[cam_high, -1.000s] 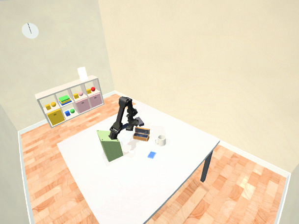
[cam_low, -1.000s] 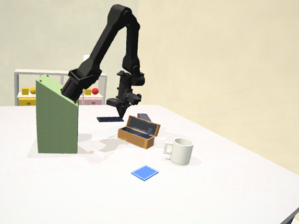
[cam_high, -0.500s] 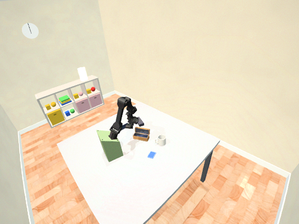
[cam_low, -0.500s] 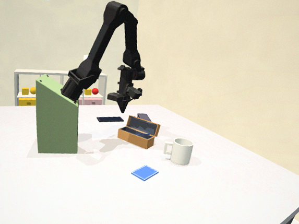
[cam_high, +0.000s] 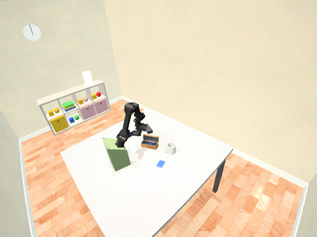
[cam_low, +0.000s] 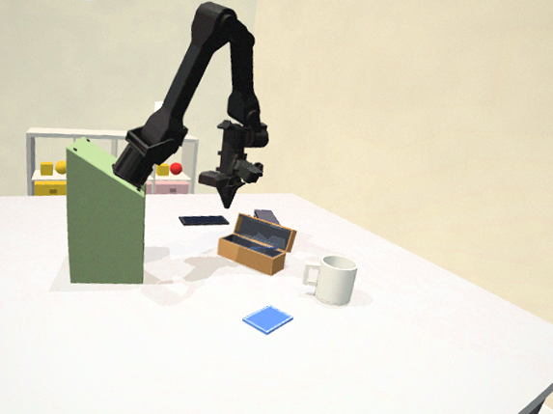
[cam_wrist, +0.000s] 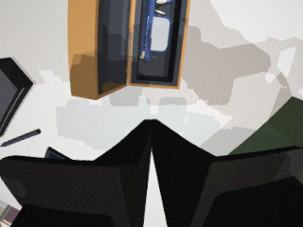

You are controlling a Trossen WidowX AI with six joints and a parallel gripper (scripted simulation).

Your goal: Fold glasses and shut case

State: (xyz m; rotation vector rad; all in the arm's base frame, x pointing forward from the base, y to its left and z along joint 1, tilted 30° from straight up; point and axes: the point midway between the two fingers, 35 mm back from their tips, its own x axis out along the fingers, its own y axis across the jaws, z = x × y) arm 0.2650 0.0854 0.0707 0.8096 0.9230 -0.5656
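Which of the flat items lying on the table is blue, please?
The small square tile, lying in front of the white mug, is bright blue. The other two flat items, the slab and the one behind the open case, are dark.

Open tan case on table, blue-framed glasses folded inside

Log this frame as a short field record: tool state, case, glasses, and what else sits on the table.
tool: shut, holding nothing, raised above the table behind the case
case: brown, lid open and standing up
glasses: lying inside the case, arms look folded
mug: white, beside the case
blue square: flat on the table, nearer the camera than the case
dark flat slab: left of the case
arm base: green wedge-shaped stand
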